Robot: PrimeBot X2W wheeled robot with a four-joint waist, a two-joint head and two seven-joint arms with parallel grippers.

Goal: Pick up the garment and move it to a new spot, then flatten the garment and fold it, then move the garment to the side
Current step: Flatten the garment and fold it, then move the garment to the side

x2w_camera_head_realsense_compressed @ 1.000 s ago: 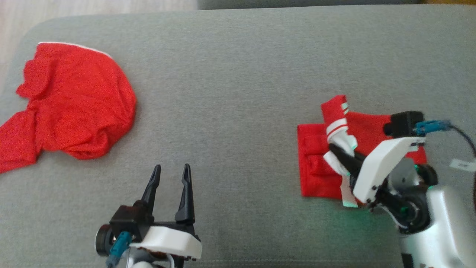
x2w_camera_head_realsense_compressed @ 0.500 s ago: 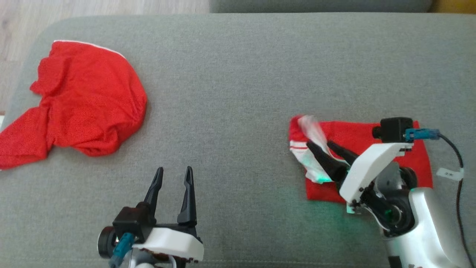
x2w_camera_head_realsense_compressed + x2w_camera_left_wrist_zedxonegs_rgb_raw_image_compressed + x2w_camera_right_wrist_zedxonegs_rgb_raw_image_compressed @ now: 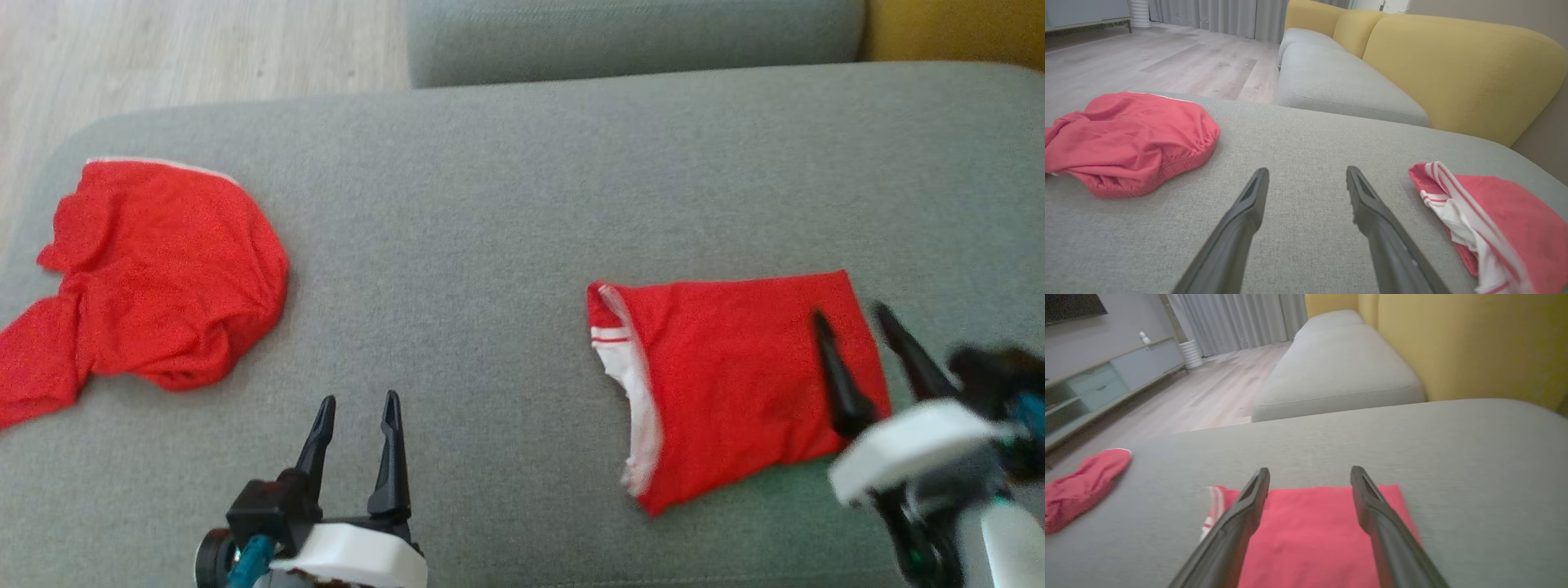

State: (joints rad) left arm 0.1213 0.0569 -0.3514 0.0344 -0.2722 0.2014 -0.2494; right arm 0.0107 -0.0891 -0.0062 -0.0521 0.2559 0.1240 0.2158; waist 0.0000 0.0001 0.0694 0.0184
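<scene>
Folded flat under and between the spread, empty jaws of right gripper (image 3: 849, 312): red fabric garment with white striped trim (image 3: 718, 384), on grey upholstered cushion (image 3: 490, 204). Fold apparently done, side move pending. Left gripper (image 3: 359, 398) also spread, holding nothing, parked clear of the work; crumpled red cloth (image 3: 163, 269) well beyond its left jaw.

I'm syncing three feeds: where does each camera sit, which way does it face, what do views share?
Head view: on the head, facing down at the grey cushion; open left gripper lower left, open right gripper lower right.
Left wrist view: on left wrist, along its fingers, toward the yellow sofa back.
Right wrist view: on right wrist, along its fingers, over the folded garment.
Shared: folded garment and crumpled garment.
</scene>
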